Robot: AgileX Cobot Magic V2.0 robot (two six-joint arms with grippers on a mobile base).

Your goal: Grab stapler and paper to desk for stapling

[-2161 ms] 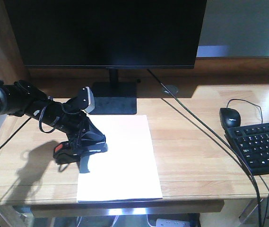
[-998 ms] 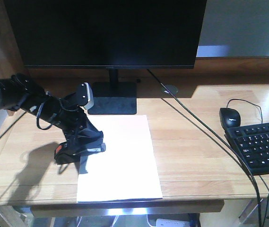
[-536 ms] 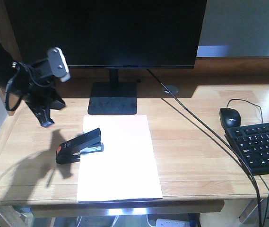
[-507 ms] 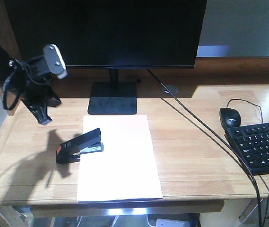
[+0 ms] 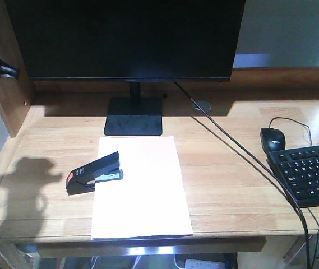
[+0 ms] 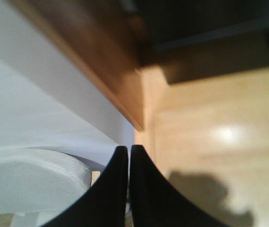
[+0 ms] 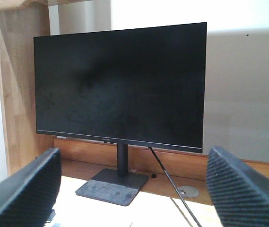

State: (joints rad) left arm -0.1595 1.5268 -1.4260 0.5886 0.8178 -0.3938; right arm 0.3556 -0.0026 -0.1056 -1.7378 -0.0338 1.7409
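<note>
Stapler sits lower left on desk, its front on paper; placement looks done. Left gripper closed, empty; right gripper wide. Next: move left arm clear.

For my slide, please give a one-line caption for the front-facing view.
Black stapler resting partly on the left edge of the white paper, on the wooden desk before a dark monitor.

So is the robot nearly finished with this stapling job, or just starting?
Nearly finished, it seems. The paper lies flat on the desk, and the stapler sits with its front end over the sheet's left edge. Nothing is in hand: the left gripper is shut and empty, the right gripper open. Whether a staple went in cannot be seen.
</note>
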